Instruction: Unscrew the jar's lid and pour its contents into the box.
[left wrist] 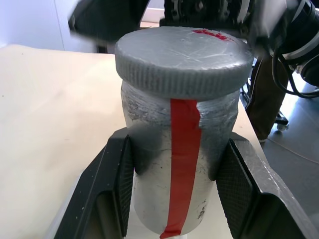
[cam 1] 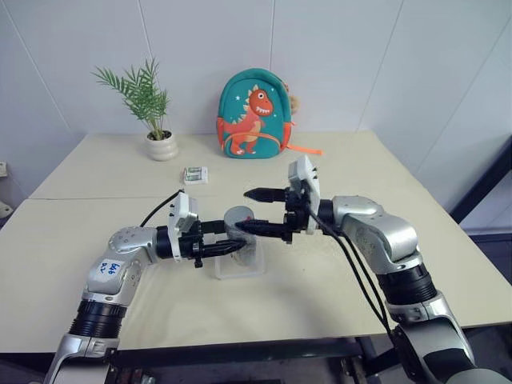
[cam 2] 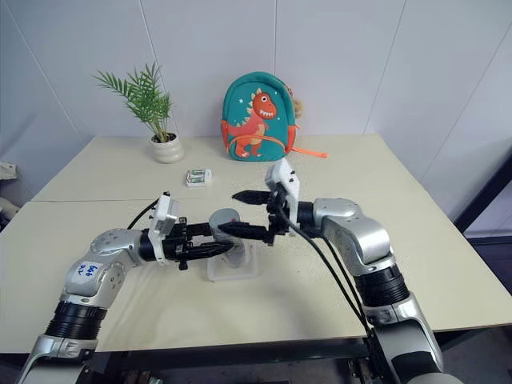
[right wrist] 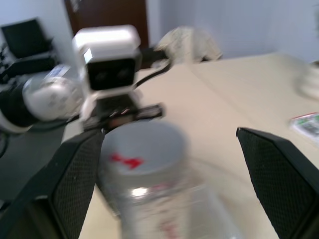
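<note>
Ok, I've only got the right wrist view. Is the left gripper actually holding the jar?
Observer: Yes. The left gripper clamps the jar by its sides, just under the lid.
Operator: Where's the box?
Observer: The box is on the table, just below the jar.
Operator: Anything behind it?
Observer: A dinosaur backpack stands at the table's far edge.
</note>
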Available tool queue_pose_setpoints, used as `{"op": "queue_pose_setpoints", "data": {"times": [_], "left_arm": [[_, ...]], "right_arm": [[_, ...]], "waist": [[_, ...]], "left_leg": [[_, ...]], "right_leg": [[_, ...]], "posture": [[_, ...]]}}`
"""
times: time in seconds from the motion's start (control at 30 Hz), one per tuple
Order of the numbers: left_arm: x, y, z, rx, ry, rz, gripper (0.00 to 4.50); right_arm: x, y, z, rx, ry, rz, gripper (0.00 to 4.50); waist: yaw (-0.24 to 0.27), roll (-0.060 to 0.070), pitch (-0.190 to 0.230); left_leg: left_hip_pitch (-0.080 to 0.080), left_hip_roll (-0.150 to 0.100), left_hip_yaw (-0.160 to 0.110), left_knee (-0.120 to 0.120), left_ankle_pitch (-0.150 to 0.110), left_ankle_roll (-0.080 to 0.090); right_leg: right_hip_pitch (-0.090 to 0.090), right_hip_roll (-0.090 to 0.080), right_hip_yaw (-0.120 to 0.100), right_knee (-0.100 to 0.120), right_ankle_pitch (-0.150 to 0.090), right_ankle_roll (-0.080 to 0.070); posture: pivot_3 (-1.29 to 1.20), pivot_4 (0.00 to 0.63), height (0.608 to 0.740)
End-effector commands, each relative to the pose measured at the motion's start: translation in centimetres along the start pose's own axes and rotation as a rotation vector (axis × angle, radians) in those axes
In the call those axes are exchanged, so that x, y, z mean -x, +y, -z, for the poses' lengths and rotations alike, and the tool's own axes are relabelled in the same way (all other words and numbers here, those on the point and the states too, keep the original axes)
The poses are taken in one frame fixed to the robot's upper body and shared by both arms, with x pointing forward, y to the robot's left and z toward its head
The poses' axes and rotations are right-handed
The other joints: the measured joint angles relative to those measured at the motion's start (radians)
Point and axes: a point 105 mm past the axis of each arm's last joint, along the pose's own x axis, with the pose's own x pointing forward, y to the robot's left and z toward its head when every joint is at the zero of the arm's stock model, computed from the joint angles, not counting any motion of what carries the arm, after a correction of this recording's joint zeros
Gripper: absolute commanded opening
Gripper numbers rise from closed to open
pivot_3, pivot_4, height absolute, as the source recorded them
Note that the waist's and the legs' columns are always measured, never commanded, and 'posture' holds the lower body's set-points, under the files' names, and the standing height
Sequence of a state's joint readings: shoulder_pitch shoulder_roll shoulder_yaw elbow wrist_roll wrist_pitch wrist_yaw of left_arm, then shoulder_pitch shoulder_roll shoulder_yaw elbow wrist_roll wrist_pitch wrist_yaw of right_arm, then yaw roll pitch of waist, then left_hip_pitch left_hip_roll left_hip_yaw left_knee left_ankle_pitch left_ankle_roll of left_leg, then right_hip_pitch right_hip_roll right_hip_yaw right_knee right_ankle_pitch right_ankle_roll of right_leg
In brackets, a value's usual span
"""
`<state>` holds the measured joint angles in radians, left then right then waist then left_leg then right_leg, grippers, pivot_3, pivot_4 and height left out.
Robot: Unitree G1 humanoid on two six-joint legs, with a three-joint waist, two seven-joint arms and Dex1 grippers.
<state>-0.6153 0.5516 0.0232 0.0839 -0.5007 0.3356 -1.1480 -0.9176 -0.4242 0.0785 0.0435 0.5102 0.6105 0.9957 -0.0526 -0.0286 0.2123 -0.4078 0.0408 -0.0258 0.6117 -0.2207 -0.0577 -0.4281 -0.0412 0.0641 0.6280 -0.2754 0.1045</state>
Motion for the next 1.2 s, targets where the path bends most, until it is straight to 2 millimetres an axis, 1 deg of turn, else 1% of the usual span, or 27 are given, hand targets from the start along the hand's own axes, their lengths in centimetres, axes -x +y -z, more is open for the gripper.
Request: {"op": "queue_pose_setpoints", "data": {"times": [0.03,0.1,0.17,0.3,0.37,0.53,0.63,0.73,0.83,0.97,1.1,1.2], "left_arm": [[-0.1,-0.4,-1.0,-0.052,-0.031,0.020,1.96],[-0.1,-0.4,-1.0,-0.052,-0.031,0.022,1.96],[-0.1,-0.4,-1.1,-0.054,-0.030,0.023,1.96],[0.1,-0.2,-1.1,-0.058,-0.025,0.015,1.96],[0.2,-0.2,-1.0,-0.058,-0.020,0.013,1.96],[0.1,-0.2,-1.0,-0.055,-0.015,0.012,1.96],[0.1,-0.2,-0.9,-0.053,-0.013,0.016,1.96],[-0.1,-0.1,-0.9,-0.052,-0.013,0.022,1.96],[-0.3,-0.3,-1.0,-0.051,-0.016,0.029,1.96],[-0.4,-0.3,-0.9,-0.050,-0.017,0.032,1.96],[-0.4,-0.4,-1.0,-0.048,-0.020,0.035,1.96],[-0.4,-0.4,-1.0,-0.048,-0.020,0.035,1.96]], "right_arm": [[1.3,-1.1,-0.6,0.026,-0.014,0.053,4.47],[2.1,-1.9,-0.5,0.025,-0.007,0.085,4.47],[2.6,-2.2,-0.5,0.028,-0.004,0.095,4.47],[2.5,-1.5,-1.6,0.041,-0.033,0.053,4.47],[1.9,-0.6,-2.1,0.051,-0.053,0.013,4.47],[-0.4,2.3,-2.9,0.072,-0.088,-0.099,4.47],[-1.9,3.9,-2.5,0.098,-0.074,-0.155,4.47],[-2.9,4.4,-2.0,0.115,-0.053,-0.168,4.47],[-3.4,4.6,-1.4,0.127,-0.028,-0.180,4.47],[-3.9,4.3,-0.7,0.136,-0.003,-0.179,4.47],[-3.9,3.5,-0.5,0.140,0.005,-0.157,4.47],[-3.4,2.5,-0.5,0.136,0.009,-0.125,4.47]], "waist": [[0.001,0.000,0.000],[-0.003,0.000,0.000],[-0.003,0.000,0.000],[-0.003,0.000,0.000],[-0.003,0.000,0.000],[-0.004,0.000,0.000],[-0.003,0.000,0.000],[-0.001,0.000,0.000],[0.000,0.000,0.000],[-0.001,0.000,0.000],[-0.002,0.000,0.000],[-0.002,0.000,0.000]], "left_leg": [[0.000,0.000,0.000,0.000,0.000,0.000],[0.000,0.000,0.000,0.000,0.000,0.000],[0.000,0.000,0.001,0.000,0.000,0.000],[0.000,0.000,0.001,0.000,0.000,0.000],[0.000,0.000,0.001,0.000,0.000,0.000],[0.000,0.000,0.001,0.000,0.000,0.000],[0.000,0.000,0.001,0.000,0.000,0.000],[0.000,0.000,0.001,0.001,0.000,0.000],[0.000,0.000,0.001,0.001,0.000,0.000],[0.000,0.000,0.001,0.001,0.000,0.000],[0.000,0.000,0.001,0.001,0.000,0.000],[0.000,0.000,0.001,0.001,0.000,0.000]], "right_leg": [[0.000,0.000,0.000,0.000,0.000,0.000],[0.000,0.000,0.000,0.000,0.000,0.000],[0.000,0.000,0.000,0.001,0.000,0.000],[0.000,0.000,0.000,0.000,0.000,0.000],[0.000,0.000,0.001,0.000,0.000,0.000],[0.000,0.000,0.001,0.001,0.000,0.000],[0.000,0.000,0.001,0.001,0.000,0.000],[0.000,0.000,0.001,0.001,0.000,0.000],[0.000,0.000,0.001,0.001,0.000,0.000],[0.000,0.000,0.001,0.001,0.000,0.000],[0.000,0.000,0.001,0.001,0.000,0.000],[0.000,0.000,0.001,0.001,0.000,0.000]], "posture": [[0.00,0.150,0.740],[0.00,0.150,0.740],[0.00,0.150,0.740],[0.00,0.150,0.740],[0.00,0.150,0.740],[0.00,0.150,0.740],[0.00,0.150,0.740],[0.00,0.150,0.740],[0.00,0.150,0.740],[0.00,0.150,0.740],[0.00,0.150,0.740],[0.00,0.150,0.740]]}}
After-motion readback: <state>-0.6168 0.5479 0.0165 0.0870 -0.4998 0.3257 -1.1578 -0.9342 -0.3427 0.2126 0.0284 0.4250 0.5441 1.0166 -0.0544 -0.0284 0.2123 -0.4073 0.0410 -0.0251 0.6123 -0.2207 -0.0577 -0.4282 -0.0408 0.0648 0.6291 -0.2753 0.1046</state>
